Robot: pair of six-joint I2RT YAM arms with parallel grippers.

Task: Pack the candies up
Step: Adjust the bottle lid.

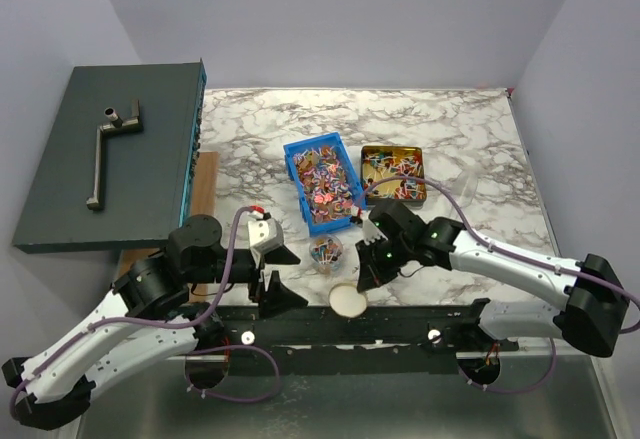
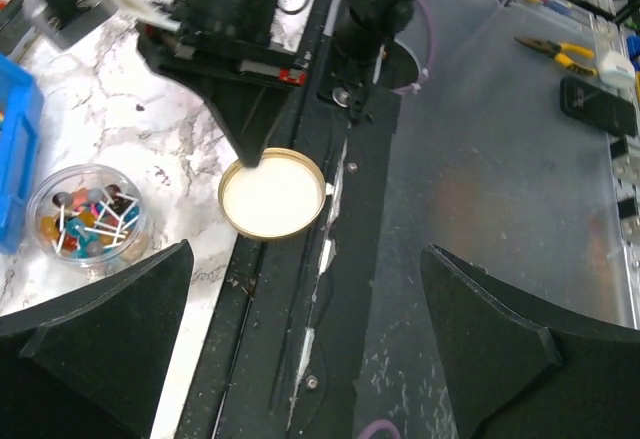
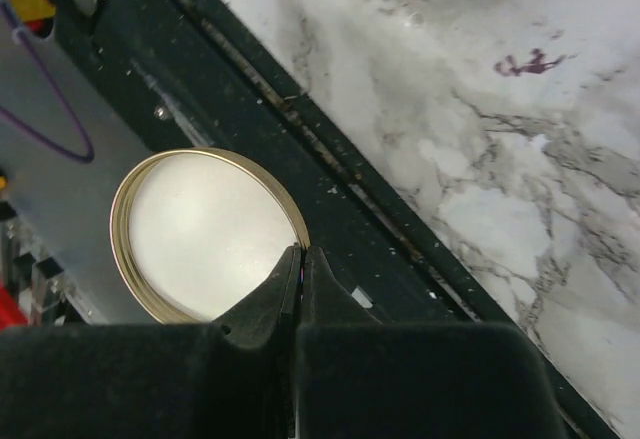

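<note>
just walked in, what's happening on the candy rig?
Candy packing, partway through. A small clear jar holds some candies and stands uncovered near the front edge of the table. More candies fill the blue bin and the gold tin beside it. The right pincer is shut, its tip pinching the rim of the round gold lid and holding it up in front of the jar. The left pincer is open and empty, hovering nearby.
</note>
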